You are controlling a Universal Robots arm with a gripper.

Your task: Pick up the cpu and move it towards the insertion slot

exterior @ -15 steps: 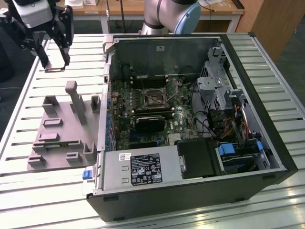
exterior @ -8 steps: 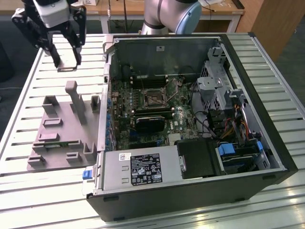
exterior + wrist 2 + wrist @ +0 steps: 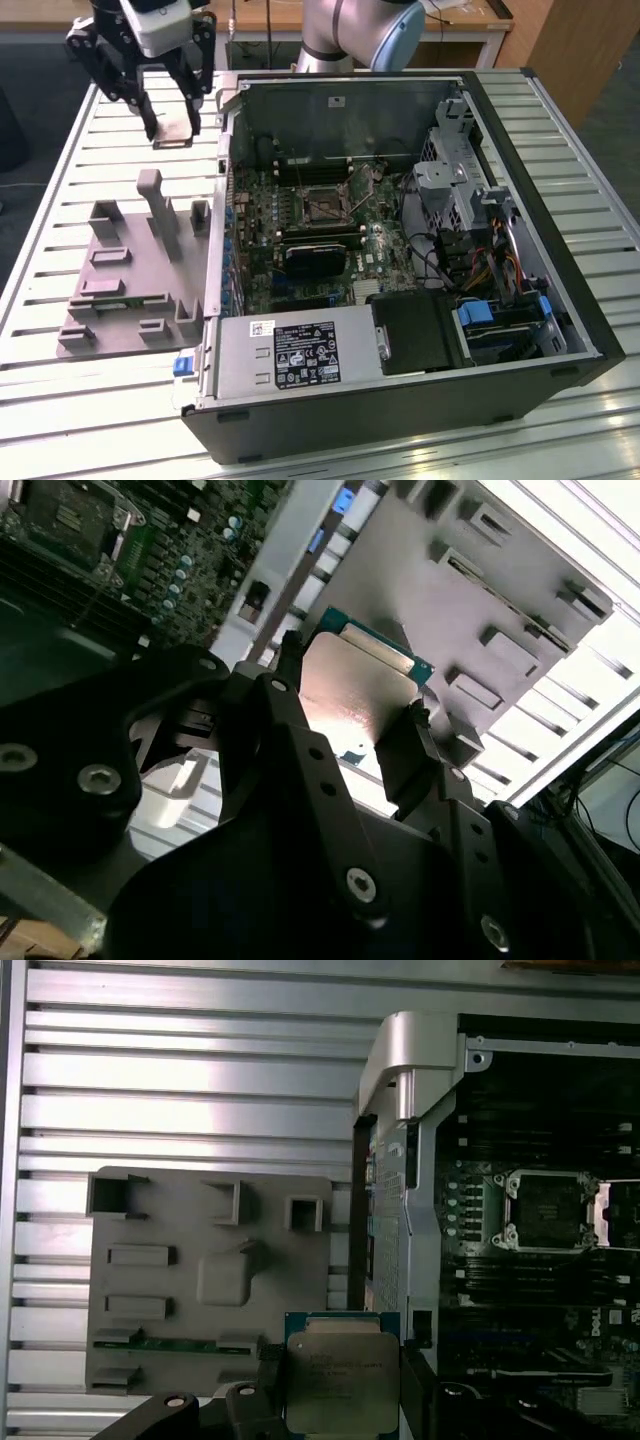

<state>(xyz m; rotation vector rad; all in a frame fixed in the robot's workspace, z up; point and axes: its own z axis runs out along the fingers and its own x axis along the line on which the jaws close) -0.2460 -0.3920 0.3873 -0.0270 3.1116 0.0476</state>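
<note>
The cpu (image 3: 178, 130), a flat silvery square chip, hangs between the black fingers of my gripper (image 3: 174, 129), which is shut on it. In the exterior view it sits high above the slatted table, past the far end of the grey tray and to the left of the open computer case. In both wrist views the cpu (image 3: 355, 685) (image 3: 340, 1372) is clamped by its two opposite edges in the gripper (image 3: 350, 720) (image 3: 341, 1390). The insertion slot (image 3: 322, 205) (image 3: 550, 1210), a metal-framed square socket with a dark centre, lies on the motherboard inside the case, apart from the chip.
The grey plastic tray (image 3: 120, 290) (image 3: 200, 1260) (image 3: 420, 590) with recesses and upright posts lies on the table left of the case. The case's metal side wall (image 3: 222, 200) stands between gripper and motherboard. A labelled power supply box (image 3: 290, 355) fills the case's near end.
</note>
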